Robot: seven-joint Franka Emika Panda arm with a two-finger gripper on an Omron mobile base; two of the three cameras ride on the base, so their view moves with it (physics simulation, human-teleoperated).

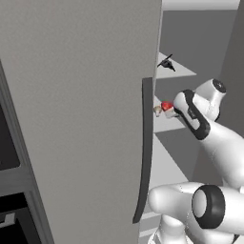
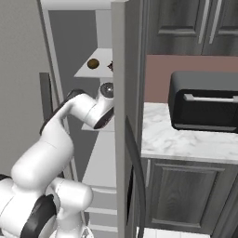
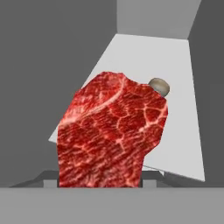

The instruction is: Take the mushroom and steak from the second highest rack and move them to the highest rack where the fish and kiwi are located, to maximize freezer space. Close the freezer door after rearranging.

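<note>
Steak [image 1: 167, 106] beside mushroom [image 1: 157, 111] on second highest rack [image 1: 164, 125]; fish [image 1: 166, 63] on highest rack [image 1: 183, 73] above.

White arm [image 1: 224, 147] — dark joints

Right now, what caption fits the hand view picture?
Red steak looms close to the hand camera, tan mushroom peeking behind it above the pale rack.

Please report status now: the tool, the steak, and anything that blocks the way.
Tool at second highest rack, apparently shut on steak. Mushroom just behind it. Fish on highest rack. Nothing seen blocking.
</note>
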